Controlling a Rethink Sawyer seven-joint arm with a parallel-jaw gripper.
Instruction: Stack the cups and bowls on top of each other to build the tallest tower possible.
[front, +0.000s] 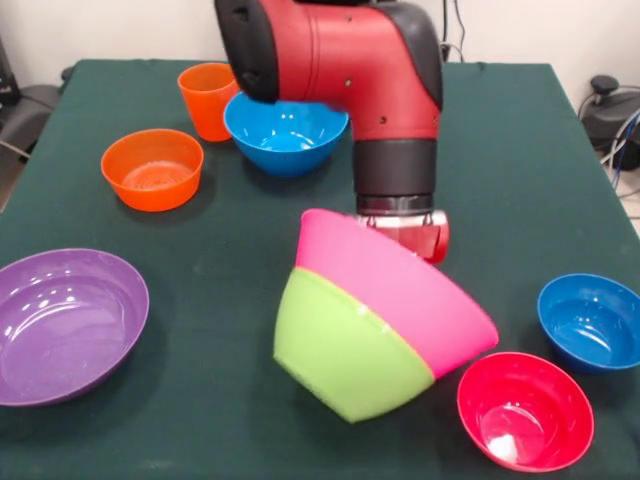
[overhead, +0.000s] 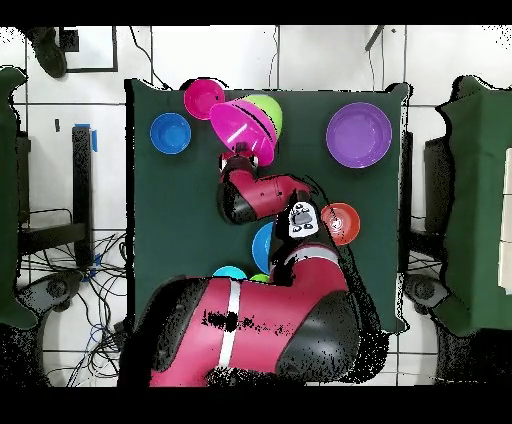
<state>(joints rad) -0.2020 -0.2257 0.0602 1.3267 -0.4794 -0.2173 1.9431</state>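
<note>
The huge pink bowl (front: 400, 290) sits nested in the lime green bowl (front: 345, 350), and the pair is tilted with its opening toward the robot. My gripper (front: 405, 228) is at the pink bowl's far rim, its tips hidden behind the bowl. In the overhead view the gripper (overhead: 237, 158) meets the pink bowl (overhead: 243, 128), with the green bowl (overhead: 268, 108) beyond it. The orange cup (front: 207, 98) stands beside the large blue bowl (front: 285, 132). The orange bowl (front: 152, 168), purple bowl (front: 65, 322), small blue bowl (front: 592, 320) and red bowl (front: 525, 408) stand apart.
The dark green table (front: 230, 260) ends close in front of the purple and red bowls. In the overhead view a blue patch (overhead: 230, 271) and a green patch (overhead: 260, 278) show by the arm's base, mostly hidden under the arm.
</note>
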